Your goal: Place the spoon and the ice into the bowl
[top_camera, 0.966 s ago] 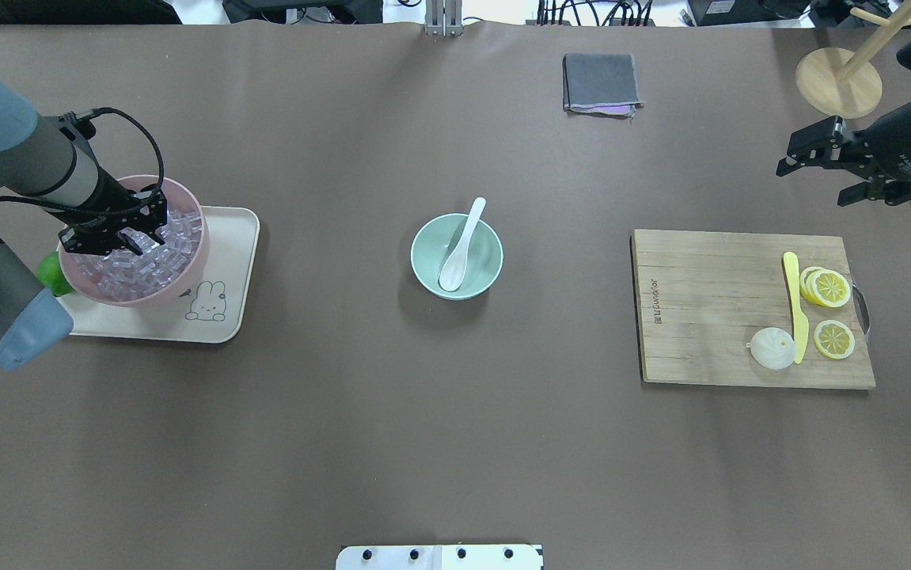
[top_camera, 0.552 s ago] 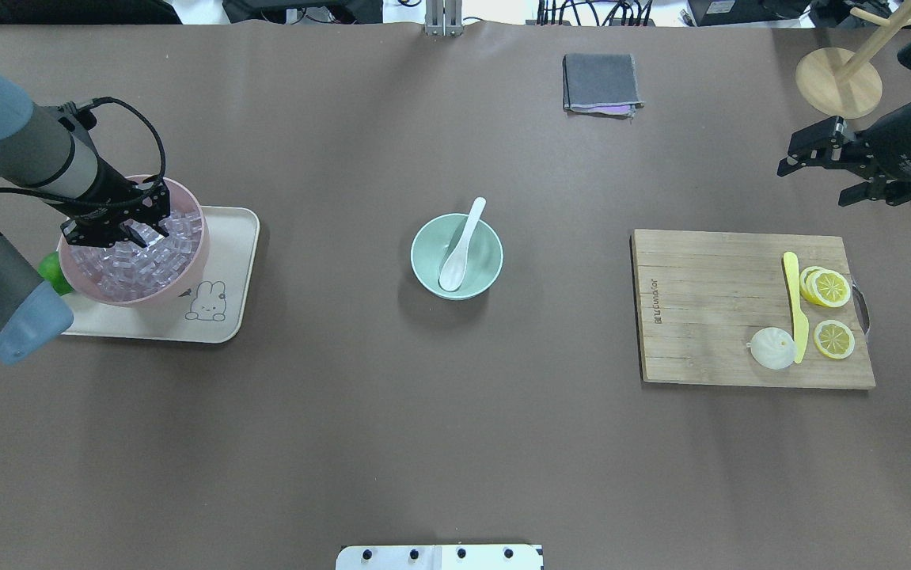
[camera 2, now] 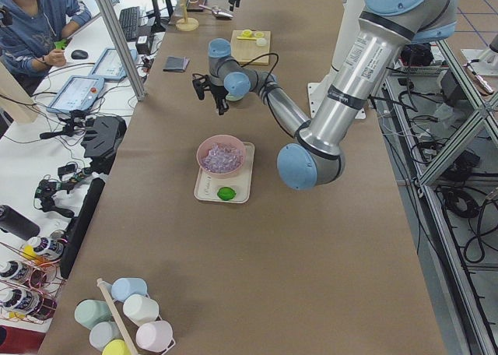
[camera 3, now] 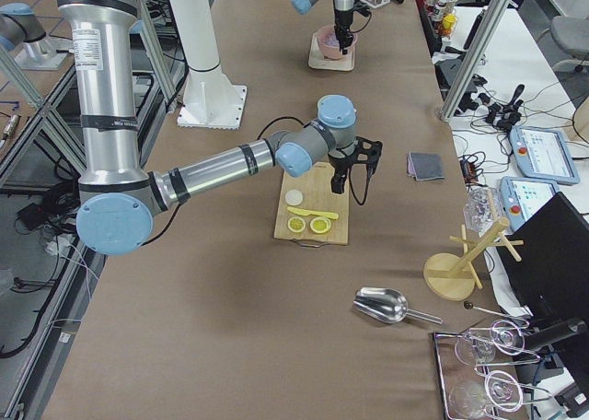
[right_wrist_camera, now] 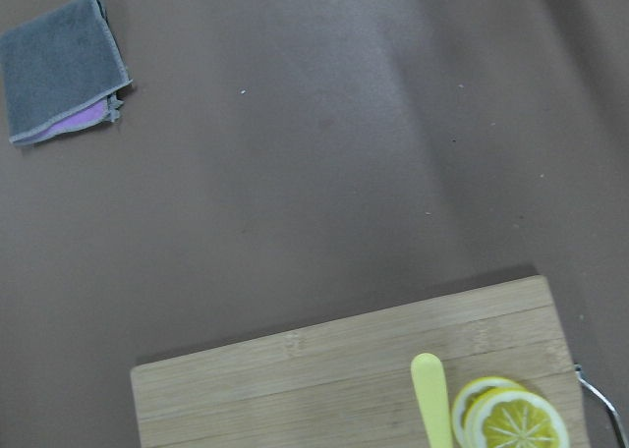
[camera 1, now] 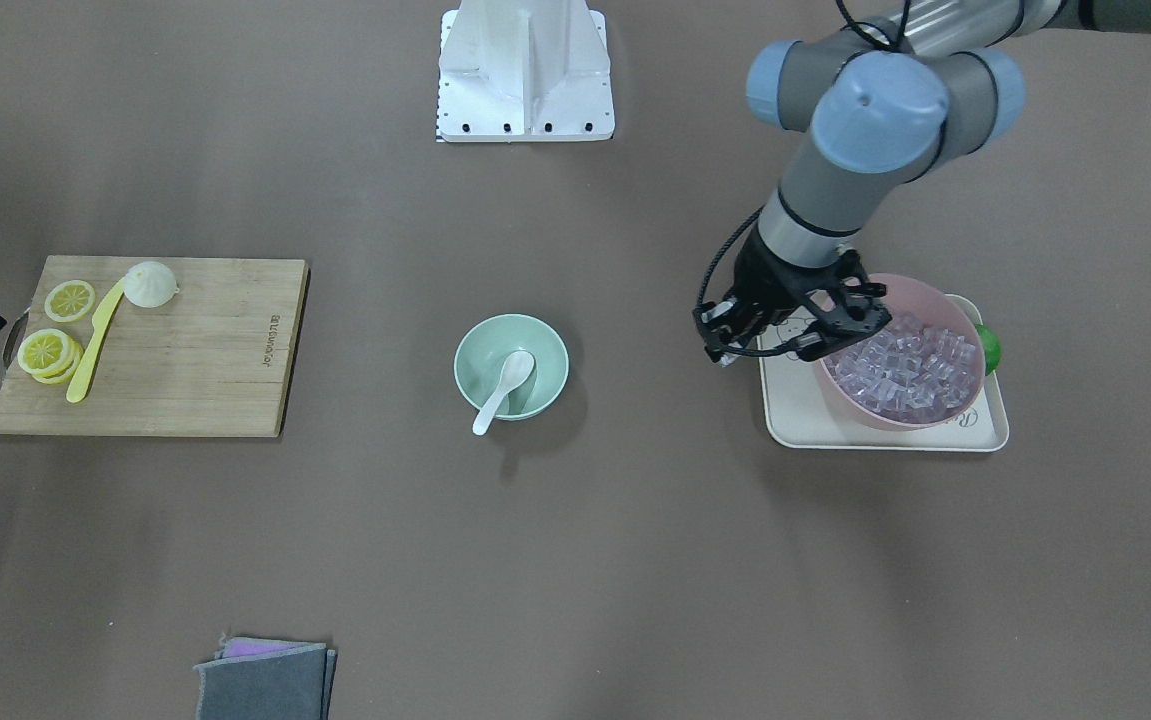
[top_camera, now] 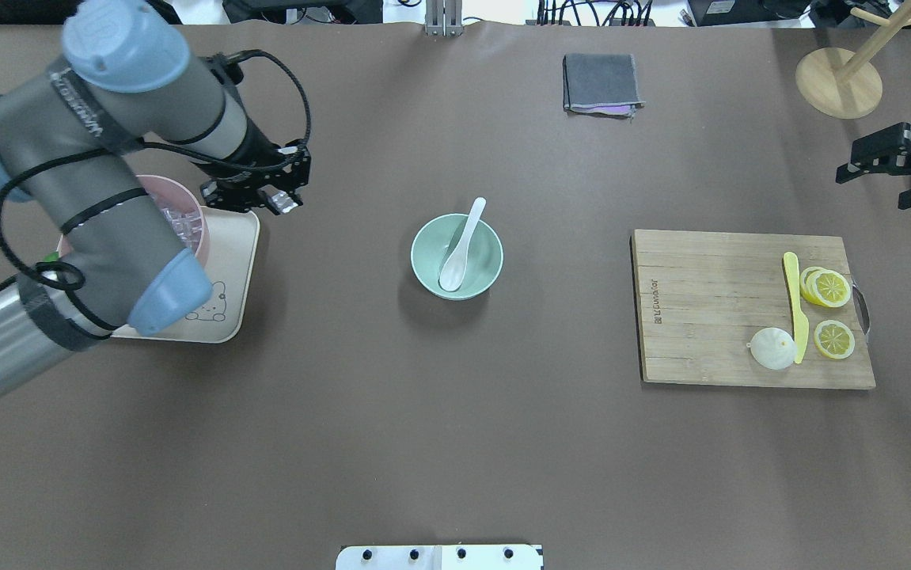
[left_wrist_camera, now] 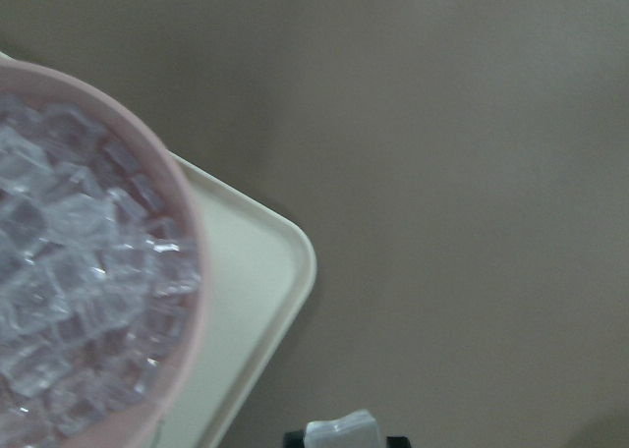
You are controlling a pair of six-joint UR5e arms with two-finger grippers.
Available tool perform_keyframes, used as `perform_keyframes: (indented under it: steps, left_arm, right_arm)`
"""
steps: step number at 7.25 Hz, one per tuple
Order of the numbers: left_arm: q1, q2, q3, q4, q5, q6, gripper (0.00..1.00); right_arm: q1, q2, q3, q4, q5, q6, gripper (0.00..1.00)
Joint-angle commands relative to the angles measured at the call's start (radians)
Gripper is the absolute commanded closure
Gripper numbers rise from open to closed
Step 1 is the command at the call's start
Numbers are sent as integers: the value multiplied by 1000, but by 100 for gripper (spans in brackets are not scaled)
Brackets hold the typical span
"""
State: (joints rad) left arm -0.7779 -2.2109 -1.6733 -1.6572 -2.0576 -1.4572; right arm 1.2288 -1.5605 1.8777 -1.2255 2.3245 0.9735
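The white spoon (top_camera: pixel 459 245) lies in the mint-green bowl (top_camera: pixel 423 273) at the table's middle, its handle resting over the far rim; both also show in the front view, the spoon (camera 1: pixel 503 390) inside the bowl (camera 1: pixel 480 345). My left gripper (top_camera: pixel 282 202) is shut on a clear ice cube (left_wrist_camera: pixel 339 433), held above the table just beyond the tray's corner and left of the green bowl. It also shows in the front view (camera 1: pixel 725 352). My right gripper (top_camera: pixel 871 190) is open and empty at the far right edge.
The pink bowl (camera 1: pixel 900 375) full of ice cubes stands on a cream tray (camera 1: pixel 795 425), with a lime (camera 1: pixel 988 348) beside it. A cutting board (top_camera: pixel 708 309) holds lemon slices, a yellow knife (top_camera: pixel 795 309) and a bun. A grey cloth (top_camera: pixel 601 83) and a wooden stand (top_camera: pixel 839 83) are at the back.
My left gripper has lifted out of the pink bowl and moved right, past the tray's edge, with an ice cube in it. My right gripper has drawn back to the right.
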Motion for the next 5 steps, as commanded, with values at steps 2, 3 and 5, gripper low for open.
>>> perform_keyframes:
  steps: [2,3,5]
  left_arm:
    - [103,-183,136,-36,51,-3,100]
    - [120,-209,186,-109,51,-5,100]
    - [167,-246,239,-156,106,4,8]
  right_arm:
    - [80,-99,-2,0,27,-176,0]
    - [81,-105,-3,0,27,-177,0]
    - [80,-113,-9,0,29,-179,0]
